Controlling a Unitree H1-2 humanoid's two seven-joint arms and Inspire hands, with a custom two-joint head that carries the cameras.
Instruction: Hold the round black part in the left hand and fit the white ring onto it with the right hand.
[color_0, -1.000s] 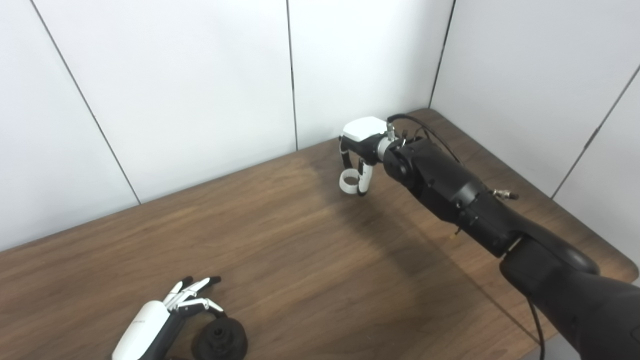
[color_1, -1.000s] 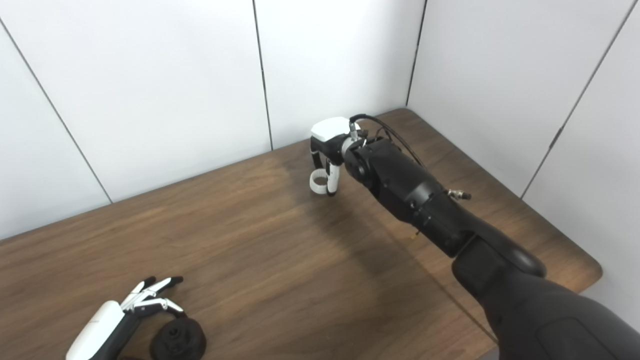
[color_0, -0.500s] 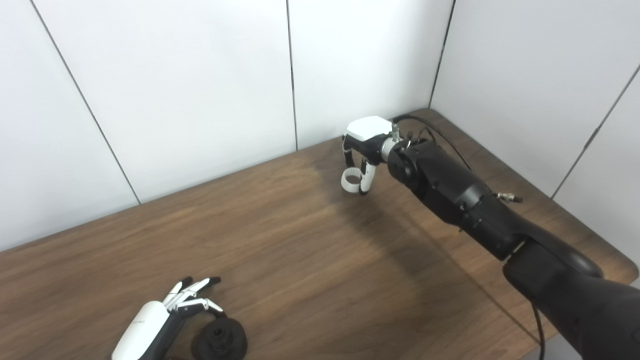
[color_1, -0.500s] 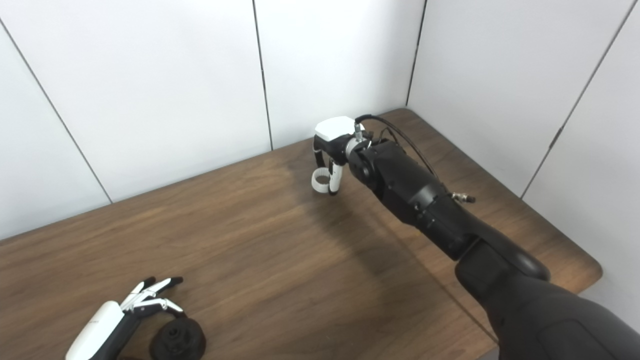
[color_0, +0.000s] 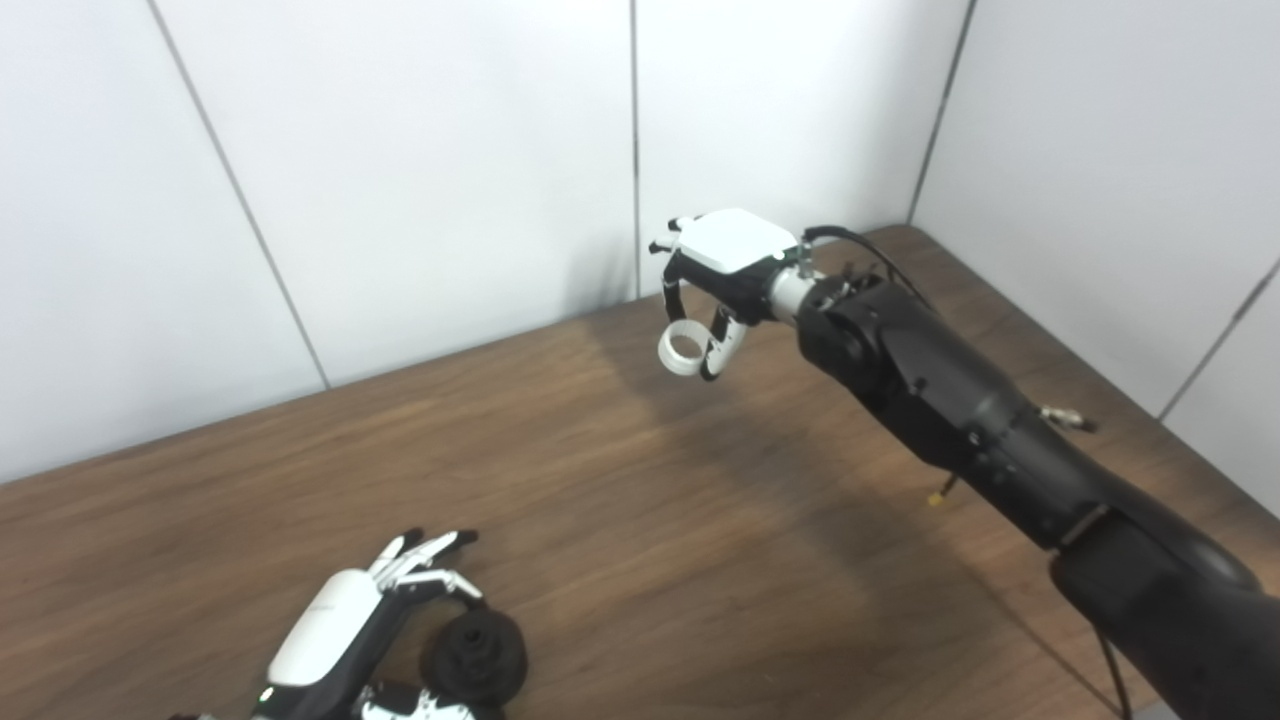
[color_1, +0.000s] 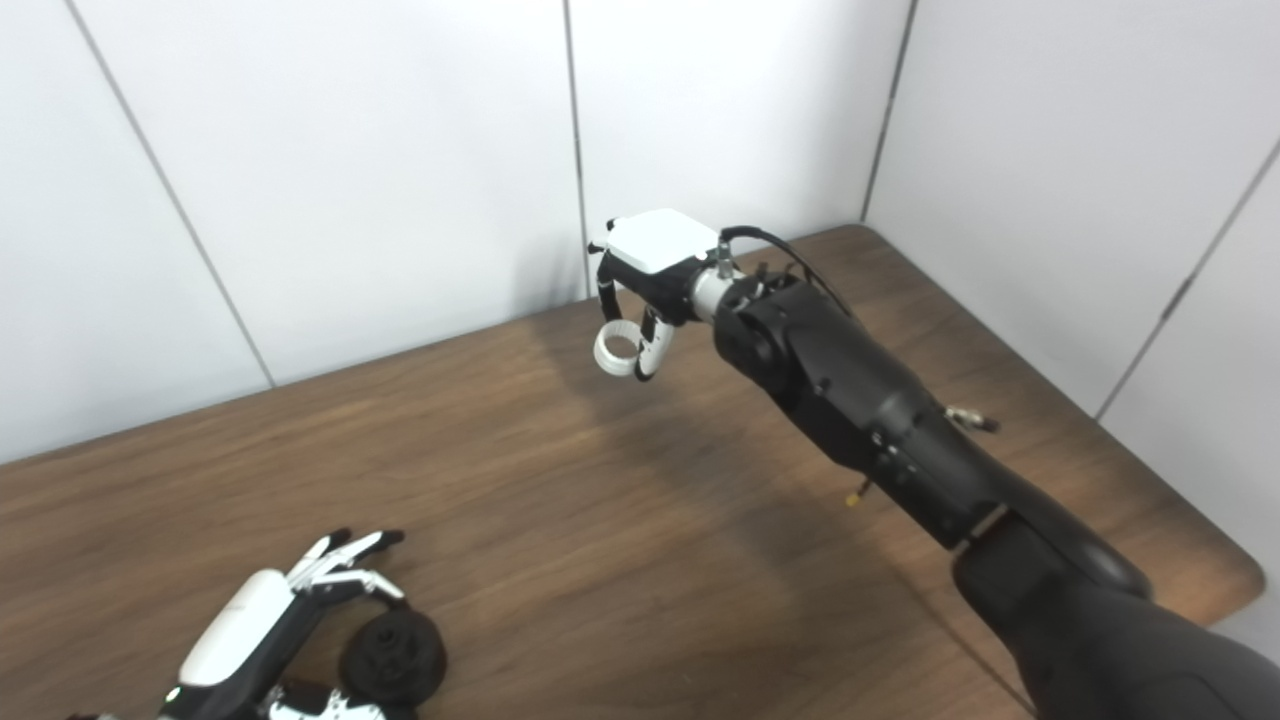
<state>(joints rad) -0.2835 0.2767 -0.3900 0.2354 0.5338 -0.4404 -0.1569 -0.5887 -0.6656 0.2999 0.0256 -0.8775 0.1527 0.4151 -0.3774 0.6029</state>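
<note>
White ring (color_0: 683, 350) pinched in right hand (color_0: 722, 275), bore facing up-left, above table (color_0: 640, 520). Left hand (color_0: 350, 625) holding round black part (color_0: 478, 655).

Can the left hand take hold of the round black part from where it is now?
It already has. The left hand holds the round black part over the wooden table, between thumb and finger. The right hand is far off with the white ring.

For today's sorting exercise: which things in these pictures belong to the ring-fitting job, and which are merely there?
Part of the job:
- small white plastic ring, held in the right hand
- round black part, held in the left hand

Merely there:
- brown wooden table
- white wall panels
</note>
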